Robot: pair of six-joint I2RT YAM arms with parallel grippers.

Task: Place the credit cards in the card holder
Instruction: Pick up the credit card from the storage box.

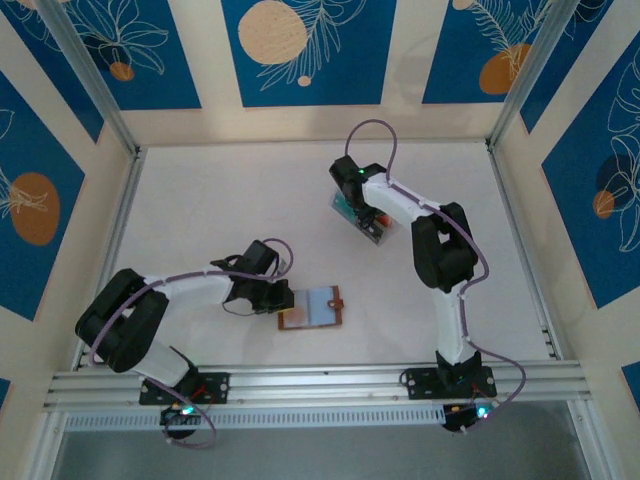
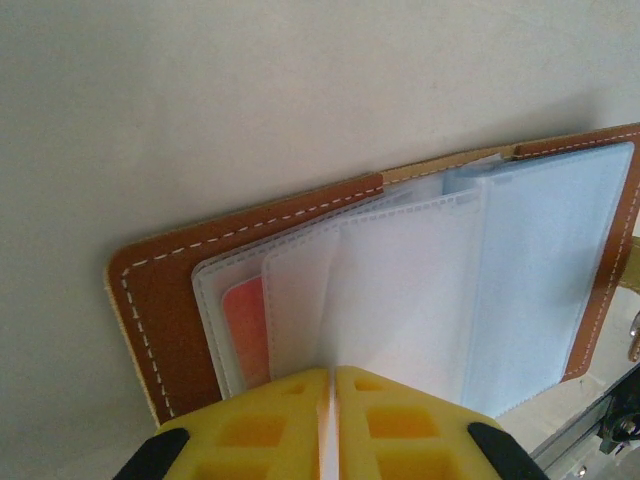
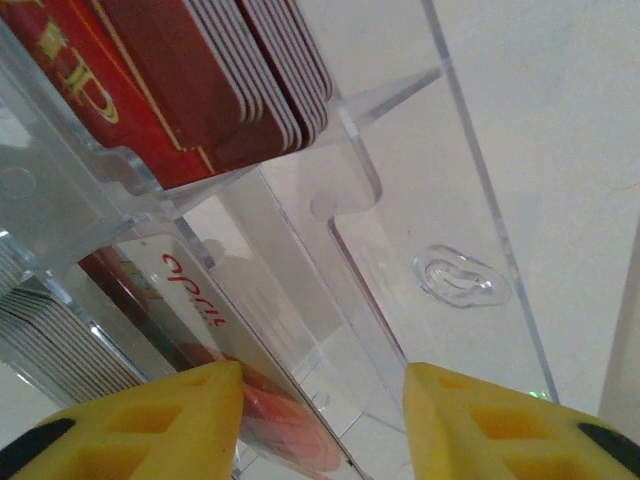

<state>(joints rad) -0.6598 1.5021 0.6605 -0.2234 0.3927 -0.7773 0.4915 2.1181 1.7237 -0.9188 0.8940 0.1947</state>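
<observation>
Left gripper pinches the card holder by a clear sleeve — likely keeping it open. Well beyond it, right gripper hangs spread over credit cards in the tray — probably picking one.

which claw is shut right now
The left claw, its yellow fingers pressed together on a clear sleeve of the card holder; the right claw stands open at the clear card tray.

Left arm folded low with elbow out behind its gripper, left gripper pads pressed together (thin sleeve of the card holder pinched in the seam); right arm stretched forward past its elbow, right gripper fingers well apart.
</observation>
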